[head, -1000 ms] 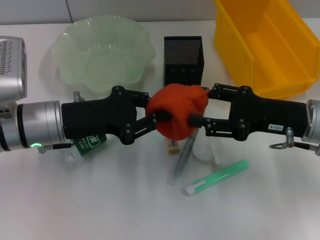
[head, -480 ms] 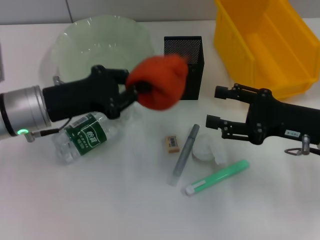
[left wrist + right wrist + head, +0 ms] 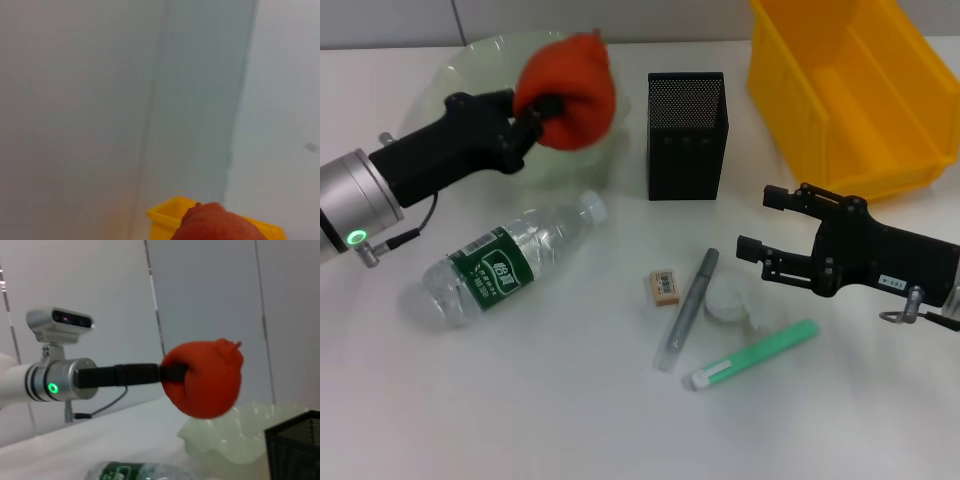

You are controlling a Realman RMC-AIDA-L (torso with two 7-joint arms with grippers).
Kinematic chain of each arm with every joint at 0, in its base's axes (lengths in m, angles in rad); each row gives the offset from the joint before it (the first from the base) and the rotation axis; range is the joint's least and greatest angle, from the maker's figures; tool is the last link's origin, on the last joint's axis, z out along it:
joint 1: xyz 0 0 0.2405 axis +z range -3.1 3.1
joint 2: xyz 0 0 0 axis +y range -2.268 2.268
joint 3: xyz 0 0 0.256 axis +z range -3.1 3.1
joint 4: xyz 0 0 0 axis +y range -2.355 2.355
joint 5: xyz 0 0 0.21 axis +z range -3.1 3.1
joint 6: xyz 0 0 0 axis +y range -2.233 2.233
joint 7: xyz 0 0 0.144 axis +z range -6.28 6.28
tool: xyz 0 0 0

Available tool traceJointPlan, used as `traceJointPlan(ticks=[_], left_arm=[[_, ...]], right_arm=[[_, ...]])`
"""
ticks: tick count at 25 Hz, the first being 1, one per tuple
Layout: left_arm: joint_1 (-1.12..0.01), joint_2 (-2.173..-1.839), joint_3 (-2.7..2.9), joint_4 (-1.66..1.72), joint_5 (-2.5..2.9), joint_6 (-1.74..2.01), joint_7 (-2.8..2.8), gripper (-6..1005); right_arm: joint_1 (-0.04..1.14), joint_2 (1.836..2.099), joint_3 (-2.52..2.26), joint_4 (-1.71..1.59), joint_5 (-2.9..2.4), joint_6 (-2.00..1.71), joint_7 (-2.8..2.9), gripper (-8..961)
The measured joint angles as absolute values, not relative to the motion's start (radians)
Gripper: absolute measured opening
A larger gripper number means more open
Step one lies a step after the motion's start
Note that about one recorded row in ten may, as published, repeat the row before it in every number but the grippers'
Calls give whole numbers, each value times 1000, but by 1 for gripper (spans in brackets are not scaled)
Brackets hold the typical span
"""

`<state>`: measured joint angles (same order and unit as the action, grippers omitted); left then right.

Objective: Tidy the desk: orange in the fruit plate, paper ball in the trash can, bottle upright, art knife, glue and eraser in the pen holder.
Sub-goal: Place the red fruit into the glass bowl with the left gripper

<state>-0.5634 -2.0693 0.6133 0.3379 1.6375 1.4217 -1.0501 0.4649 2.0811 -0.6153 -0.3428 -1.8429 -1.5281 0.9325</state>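
My left gripper [image 3: 552, 105] is shut on the orange [image 3: 578, 85] and holds it in the air over the fruit plate [image 3: 468, 62] at the back left. The right wrist view shows the orange [image 3: 205, 377] above the plate [image 3: 235, 440]. My right gripper [image 3: 758, 222] is open and empty, right of the small items. The bottle [image 3: 505, 265] lies on its side at the left. The eraser [image 3: 663, 287], art knife [image 3: 688, 308], paper ball [image 3: 728, 300] and glue [image 3: 752, 355] lie on the desk [image 3: 570, 400]. The pen holder [image 3: 687, 135] stands at the back centre. The trash can [image 3: 850, 90] is at the back right.
The left wrist view shows only the orange's top [image 3: 215, 225], a yellow corner of the trash can [image 3: 165, 215] and a pale wall. The bottle's label [image 3: 120, 474] shows low in the right wrist view.
My left gripper has carried the orange from the desk's centre up and left to above the fruit plate. My right gripper let go of the orange and drew back to the right.
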Motion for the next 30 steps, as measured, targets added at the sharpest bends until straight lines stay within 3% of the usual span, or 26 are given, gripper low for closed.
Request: traceJointPlan(ticks=[30], left_arm=[[-635, -2074, 604, 196, 1478, 1032, -840, 210]], right_arm=[[463, 2082, -577, -271, -1841, -1497, 838, 775]])
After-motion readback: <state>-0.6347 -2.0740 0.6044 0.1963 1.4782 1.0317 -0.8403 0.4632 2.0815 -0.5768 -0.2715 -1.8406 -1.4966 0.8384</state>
